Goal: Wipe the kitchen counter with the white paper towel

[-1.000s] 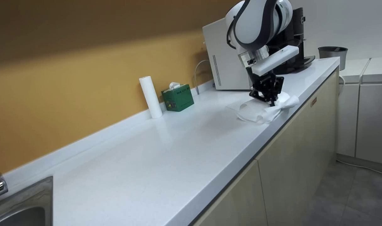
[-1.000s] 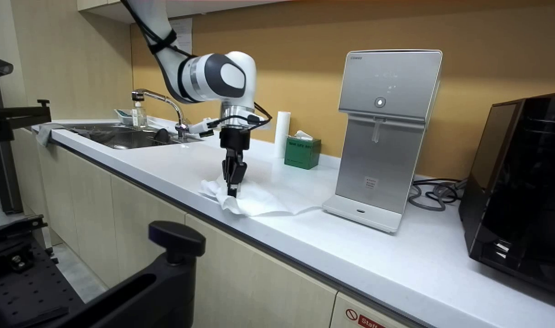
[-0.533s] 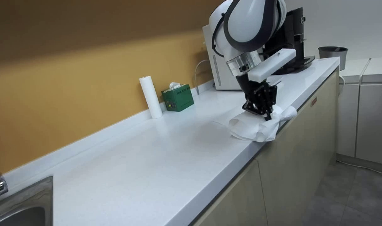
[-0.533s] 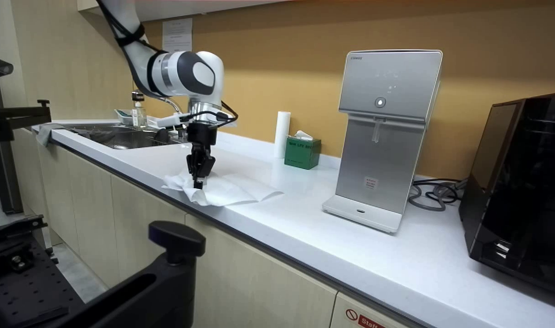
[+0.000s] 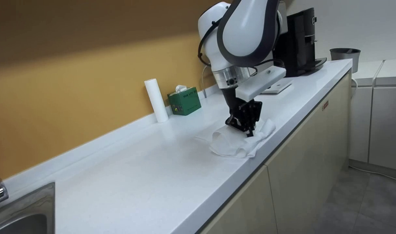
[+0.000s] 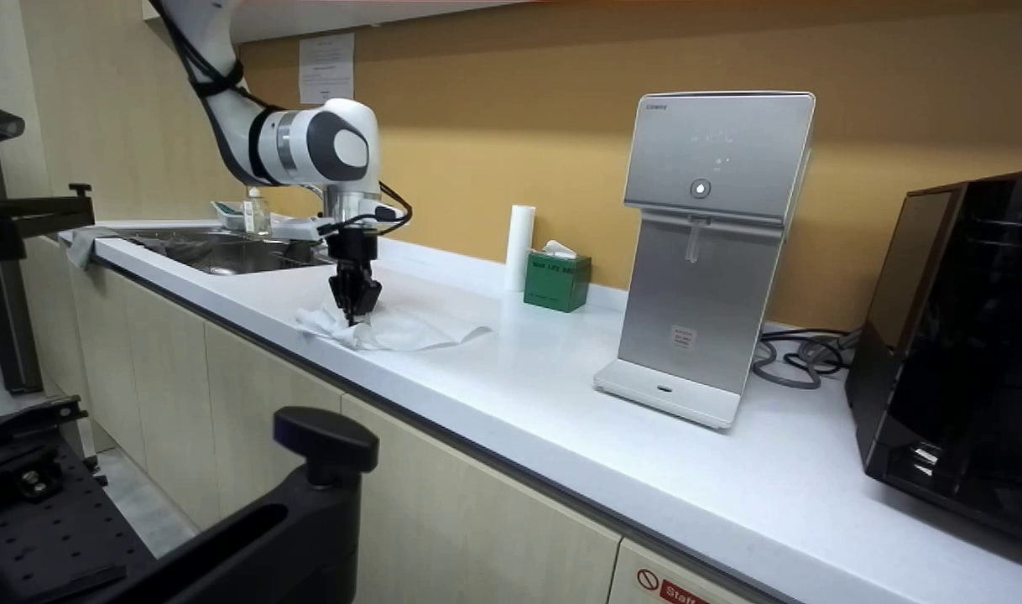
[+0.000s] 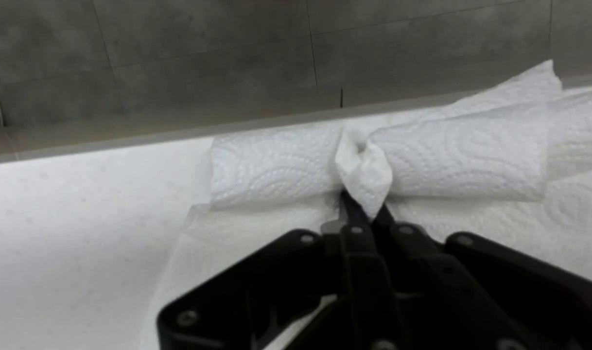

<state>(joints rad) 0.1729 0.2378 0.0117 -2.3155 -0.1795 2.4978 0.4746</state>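
The white paper towel lies crumpled and partly spread on the white counter, close to its front edge. It also shows in an exterior view and in the wrist view, where it is folded over itself and its right part reaches the counter's edge. My gripper points down at the towel, with its tips at counter height; it also shows in an exterior view. In the wrist view the gripper is shut, with a bunched fold of the towel pinched between the fingertips.
A paper roll and a green tissue box stand by the wall. A silver water dispenser and a black appliance stand farther along the counter. The sink with its faucet is at the opposite end.
My gripper has dragged the towel along the counter toward the sink, away from the water dispenser. In the last half second it also moved back a little from the front edge.
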